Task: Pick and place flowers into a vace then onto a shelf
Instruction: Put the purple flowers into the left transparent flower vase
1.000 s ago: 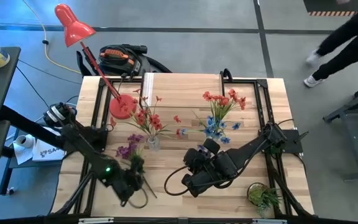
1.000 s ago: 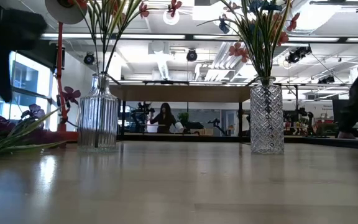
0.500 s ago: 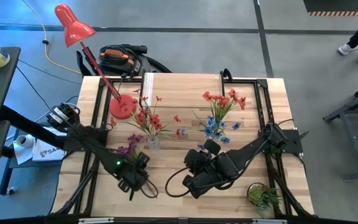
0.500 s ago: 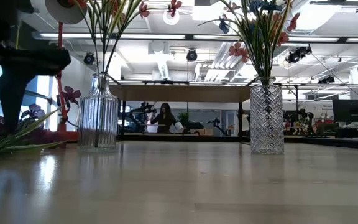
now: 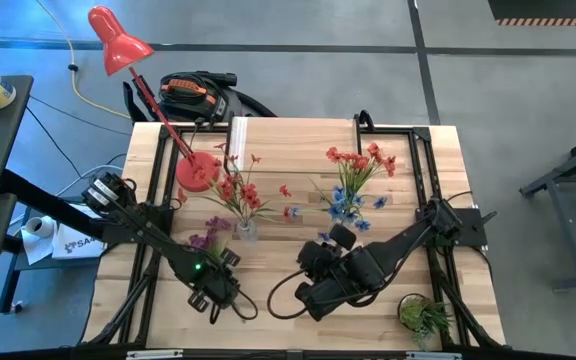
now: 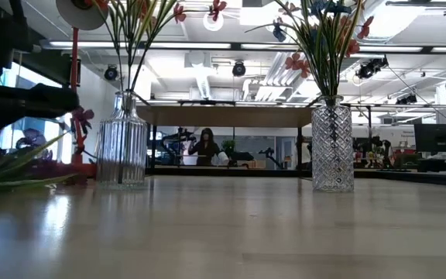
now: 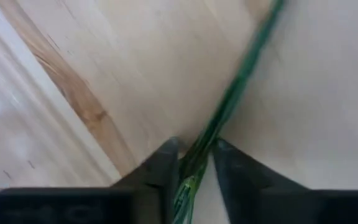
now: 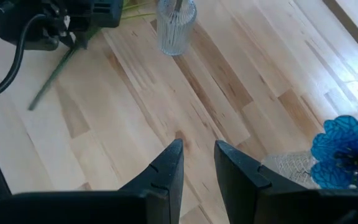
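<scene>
Hardly any legible text anywhere.
</scene>
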{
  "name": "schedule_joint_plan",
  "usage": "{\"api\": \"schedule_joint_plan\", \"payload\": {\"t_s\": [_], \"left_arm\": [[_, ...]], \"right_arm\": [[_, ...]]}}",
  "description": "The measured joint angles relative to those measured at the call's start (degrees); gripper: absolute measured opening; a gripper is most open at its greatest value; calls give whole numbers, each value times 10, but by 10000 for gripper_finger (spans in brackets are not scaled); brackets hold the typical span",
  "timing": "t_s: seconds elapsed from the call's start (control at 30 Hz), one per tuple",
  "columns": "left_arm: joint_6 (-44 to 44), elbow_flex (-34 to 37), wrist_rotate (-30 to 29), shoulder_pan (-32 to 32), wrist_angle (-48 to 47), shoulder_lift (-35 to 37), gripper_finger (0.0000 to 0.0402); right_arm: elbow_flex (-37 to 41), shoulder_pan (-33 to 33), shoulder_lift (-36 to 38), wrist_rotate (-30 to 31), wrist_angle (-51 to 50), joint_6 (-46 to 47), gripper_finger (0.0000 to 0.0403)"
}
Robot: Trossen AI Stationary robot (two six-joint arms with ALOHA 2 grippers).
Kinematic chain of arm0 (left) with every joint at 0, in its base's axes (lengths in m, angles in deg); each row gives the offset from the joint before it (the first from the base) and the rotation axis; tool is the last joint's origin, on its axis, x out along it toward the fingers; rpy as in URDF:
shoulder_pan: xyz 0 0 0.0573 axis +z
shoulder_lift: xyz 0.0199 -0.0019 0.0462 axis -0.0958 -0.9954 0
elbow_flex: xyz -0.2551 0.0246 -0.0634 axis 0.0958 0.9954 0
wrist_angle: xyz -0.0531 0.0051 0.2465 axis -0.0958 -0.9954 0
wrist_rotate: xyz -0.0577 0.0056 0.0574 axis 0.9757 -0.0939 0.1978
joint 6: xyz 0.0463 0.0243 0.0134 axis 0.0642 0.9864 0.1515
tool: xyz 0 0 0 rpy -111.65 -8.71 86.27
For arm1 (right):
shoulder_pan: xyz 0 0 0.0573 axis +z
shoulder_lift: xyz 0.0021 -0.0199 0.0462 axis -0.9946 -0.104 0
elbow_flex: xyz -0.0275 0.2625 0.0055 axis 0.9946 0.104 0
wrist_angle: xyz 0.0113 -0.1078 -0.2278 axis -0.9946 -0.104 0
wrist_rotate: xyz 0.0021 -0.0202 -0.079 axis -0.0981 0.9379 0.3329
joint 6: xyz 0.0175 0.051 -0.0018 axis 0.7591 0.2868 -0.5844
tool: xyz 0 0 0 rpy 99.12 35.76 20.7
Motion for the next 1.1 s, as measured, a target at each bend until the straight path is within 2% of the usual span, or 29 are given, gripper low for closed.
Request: {"api": "schedule_joint_plan", "payload": {"t_s": [0.13, 0.17, 0.23, 0.33, 0.43, 0.53, 0.7, 0.83, 1.1], "left_arm": [[-24, -1, 0, -1, -3, 4, 39], [-35, -3, 0, 0, -6, 4, 29], [-65, -10, -8, -3, -16, 8, 30], [-113, -28, -59, -13, -68, 13, 42], [-142, -80, -100, -29, -120, 29, 43], [-155, -138, -125, -45, -218, 32, 30], [-121, -251, -203, -57, -329, 34, 30], [-62, -326, -267, -57, -391, 33, 30], [10, -452, -374, -87, -482, 34, 30]], "right_arm": [[0, 1, 0, 2, -1, 1, 83], [0, 1, 0, 4, 0, 1, 83], [0, 2, 0, 10, 0, 1, 83], [0, 5, 0, 13, 2, 0, 83], [0, 11, 0, 14, 5, 1, 83], [0, 16, 0, 25, 5, 7, 83], [0, 21, 0, 29, 8, 18, 83], [0, 23, 0, -18, 24, 81, 83], [0, 43, -3, -50, 159, 84, 83]]}}
